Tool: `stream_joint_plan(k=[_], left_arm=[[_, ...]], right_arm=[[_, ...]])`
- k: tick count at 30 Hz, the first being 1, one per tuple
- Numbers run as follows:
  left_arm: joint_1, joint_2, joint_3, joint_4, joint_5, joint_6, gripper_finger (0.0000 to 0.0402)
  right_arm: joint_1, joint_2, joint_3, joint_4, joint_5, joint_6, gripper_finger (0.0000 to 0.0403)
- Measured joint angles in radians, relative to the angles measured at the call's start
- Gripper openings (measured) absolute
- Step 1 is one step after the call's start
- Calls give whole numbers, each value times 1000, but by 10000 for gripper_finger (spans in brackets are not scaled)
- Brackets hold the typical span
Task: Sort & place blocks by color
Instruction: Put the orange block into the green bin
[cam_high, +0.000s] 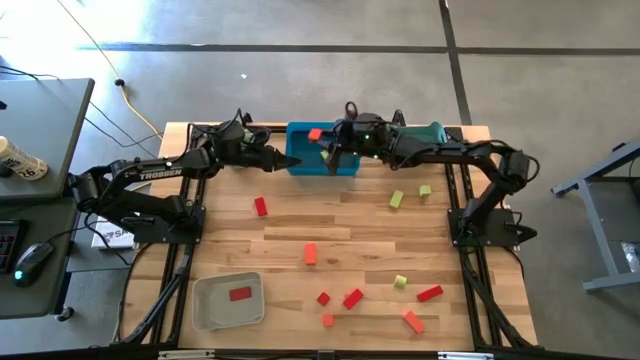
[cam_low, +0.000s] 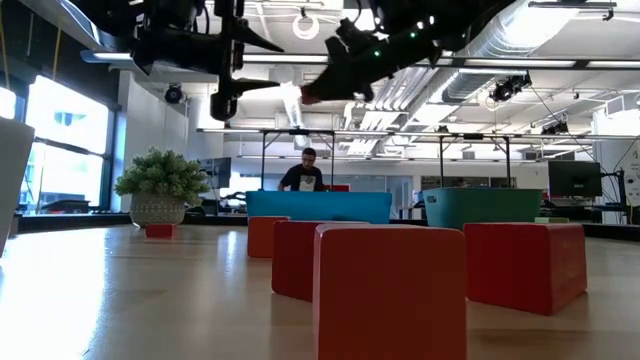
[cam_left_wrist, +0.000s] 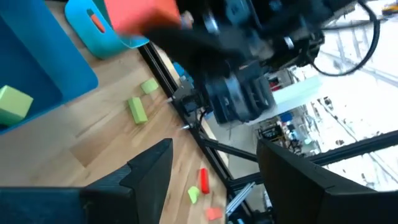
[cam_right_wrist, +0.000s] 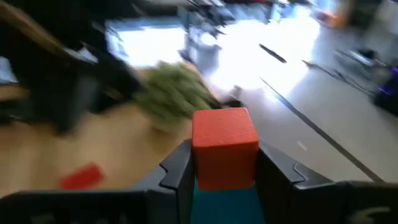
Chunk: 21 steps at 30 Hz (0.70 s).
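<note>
My right gripper (cam_high: 320, 140) is shut on an orange cube (cam_right_wrist: 225, 146) and hangs above the blue tray (cam_high: 322, 164) at the table's far edge. My left gripper (cam_high: 287, 158) is open and raised beside that tray's left end; its fingers show apart in the left wrist view (cam_left_wrist: 214, 165). A yellow-green block (cam_left_wrist: 12, 102) shows against the blue tray (cam_left_wrist: 37, 62). The teal tray (cam_high: 436, 131) holds an orange block (cam_left_wrist: 96, 22). Red, orange and yellow-green blocks lie scattered on the table, among them a red one (cam_high: 260, 206) and an orange one (cam_high: 310, 254). My right gripper pinches the orange cube by two opposite side faces (cam_right_wrist: 198, 163) between its two fingers. The fingers reach in from the table's right, slanting slightly down (cam_low: 340, 70). The cube's outer half stands out past the fingertips. It is lifted clear, over the blue tray.
A grey tray (cam_high: 212, 312) at the near left holds a red block (cam_high: 240, 294). A potted spiky plant (cam_low: 160, 185) stands at the far left. More blocks lie near right: red (cam_high: 430, 293), orange (cam_high: 412, 321), yellow-green (cam_high: 396, 199). A person (cam_low: 303, 170) sits beyond the table.
</note>
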Motion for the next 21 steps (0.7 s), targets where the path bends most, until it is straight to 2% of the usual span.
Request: stream_joint_plan(k=[4, 13, 21], left_arm=[[0, 0, 0, 0, 0, 50, 223], [0, 0, 0, -1, -1, 123, 223], [0, 0, 0, -1, -2, 220, 223]], right_arm=[[-34, -57, 0, -131, 113, 49, 110], [-130, -127, 0, -389, 248, 130, 110], [-223, -127, 0, -704, 303, 354, 110]])
